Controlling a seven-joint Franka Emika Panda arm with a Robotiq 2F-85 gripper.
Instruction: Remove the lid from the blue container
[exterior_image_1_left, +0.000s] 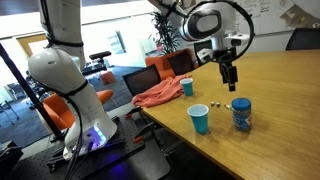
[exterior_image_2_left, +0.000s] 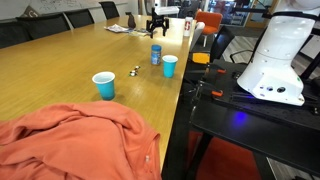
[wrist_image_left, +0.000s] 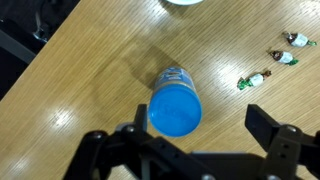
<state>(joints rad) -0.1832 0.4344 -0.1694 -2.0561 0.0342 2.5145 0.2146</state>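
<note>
One step is in hand, I judge: the approach. My claw (exterior_image_1_left: 230, 74) hangs above the blue container (exterior_image_1_left: 241, 114), spread wide and touching nothing. The jar stands upright on the table (exterior_image_1_left: 285, 100), near a blue cup (exterior_image_1_left: 200, 120), with the lid (wrist_image_left: 175, 108) seated on top. In the wrist view the lid sits left of centre between the fingers, so next I'd shift across, descend and pinch its rim. The lid looks like smooth, flat, round plastic. The jar is a short cylinder with a speckled label, the table grained wood.
</note>
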